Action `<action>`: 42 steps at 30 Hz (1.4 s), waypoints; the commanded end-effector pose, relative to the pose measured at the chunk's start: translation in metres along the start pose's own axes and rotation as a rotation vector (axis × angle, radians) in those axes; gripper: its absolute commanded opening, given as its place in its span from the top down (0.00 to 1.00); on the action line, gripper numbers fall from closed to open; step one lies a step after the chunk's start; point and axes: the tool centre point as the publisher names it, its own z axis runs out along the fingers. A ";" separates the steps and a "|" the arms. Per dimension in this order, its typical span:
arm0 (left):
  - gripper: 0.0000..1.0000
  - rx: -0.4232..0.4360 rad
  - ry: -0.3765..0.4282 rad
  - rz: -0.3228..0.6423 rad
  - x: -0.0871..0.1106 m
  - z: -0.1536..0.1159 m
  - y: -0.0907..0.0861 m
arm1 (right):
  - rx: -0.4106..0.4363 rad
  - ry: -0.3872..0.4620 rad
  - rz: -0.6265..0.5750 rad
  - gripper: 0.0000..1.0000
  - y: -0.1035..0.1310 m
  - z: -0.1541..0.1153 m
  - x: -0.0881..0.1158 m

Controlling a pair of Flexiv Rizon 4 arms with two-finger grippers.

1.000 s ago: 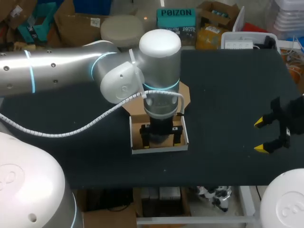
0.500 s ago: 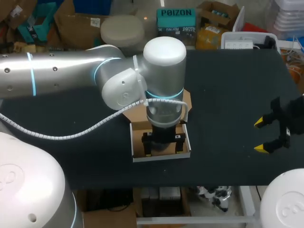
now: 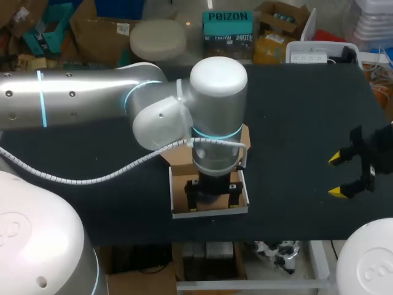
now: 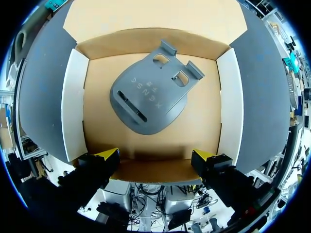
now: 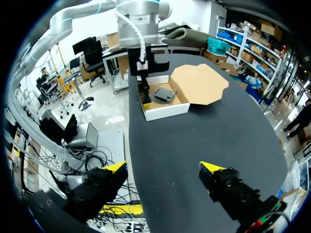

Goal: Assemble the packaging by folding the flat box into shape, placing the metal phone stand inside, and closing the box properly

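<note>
Our left jaws stand apart and empty, tips low at the near wall of the box (image 3: 209, 212), with the left arm (image 3: 80, 104) pointing straight down. Ahead of them the phone stand (image 4: 148, 99), dark grey and slotted, lies flat on the box's brown floor. The lid flap (image 5: 199, 83) lies open behind. Our right jaws, also apart, hover over the desk (image 3: 295, 110), well apart from the box.

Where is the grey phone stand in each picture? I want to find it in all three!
Head view: hidden beneath the left tool, inside the box.
Left wrist view: the phone stand lies flat on the box floor, ahead of the left tool.
Right wrist view: phone stand in the box, far ahead of the right tool.
Shared landmark: the box's white walls.
</note>
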 end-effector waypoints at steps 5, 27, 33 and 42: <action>0.00 0.054 -0.013 -0.003 0.000 -0.011 -0.002 | -0.003 0.002 -0.001 0.00 0.000 -0.001 0.000; 0.00 0.146 0.179 0.326 -0.018 -0.080 -0.032 | -0.003 0.002 -0.001 0.00 0.000 -0.001 0.000; 0.00 0.150 0.243 0.429 -0.035 -0.097 -0.052 | -0.003 0.002 -0.001 0.00 0.000 -0.001 0.000; 0.00 0.158 0.374 0.571 -0.075 -0.116 -0.092 | -0.003 0.002 -0.001 0.00 0.000 -0.001 0.000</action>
